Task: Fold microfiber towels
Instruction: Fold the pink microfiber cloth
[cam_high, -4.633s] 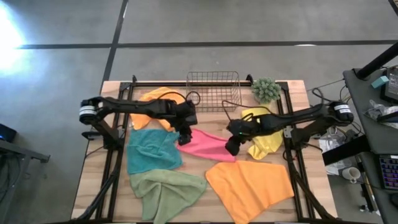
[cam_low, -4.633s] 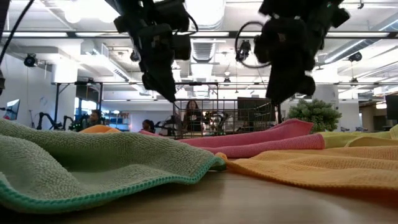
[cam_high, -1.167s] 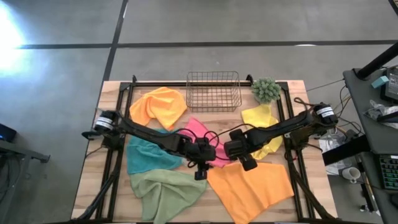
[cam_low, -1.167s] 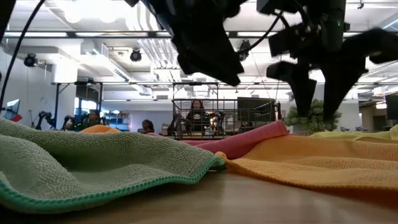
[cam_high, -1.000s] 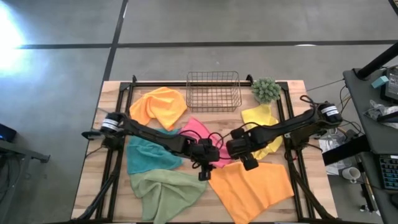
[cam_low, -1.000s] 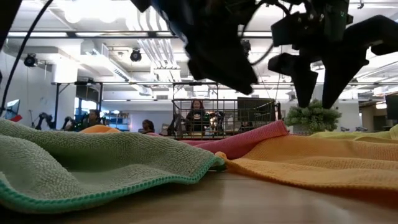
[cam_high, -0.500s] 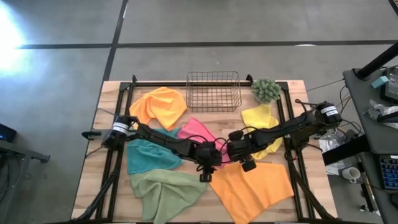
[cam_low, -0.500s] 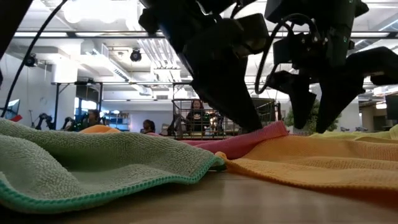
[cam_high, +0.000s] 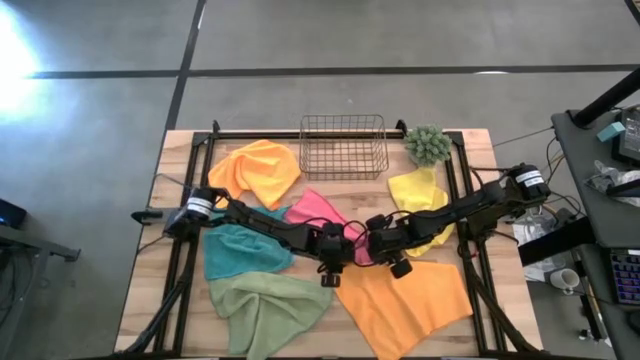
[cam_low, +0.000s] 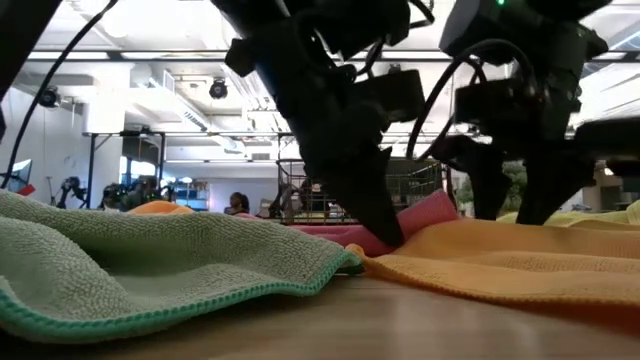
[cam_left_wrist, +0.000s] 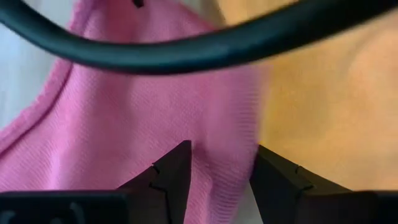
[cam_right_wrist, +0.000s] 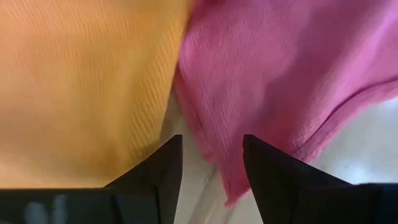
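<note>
A copper wire basket (cam_high: 343, 146) stands at the table's (cam_high: 142, 300) far edge, a green fuzzy plant (cam_high: 428, 145) beside it.

Bright overhead room light, backlit arms, blurred wrist close-ups

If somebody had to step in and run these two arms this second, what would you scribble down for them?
Left gripper: open, down over the pink towel at its near edge.
Right gripper: open, at the seam where pink meets the front orange towel.
Other towels lie loose: a second orange towel, teal, sage green, yellow.
Wire basket holds no towel.
Done: nothing folded.
Left: all six towels.
</note>
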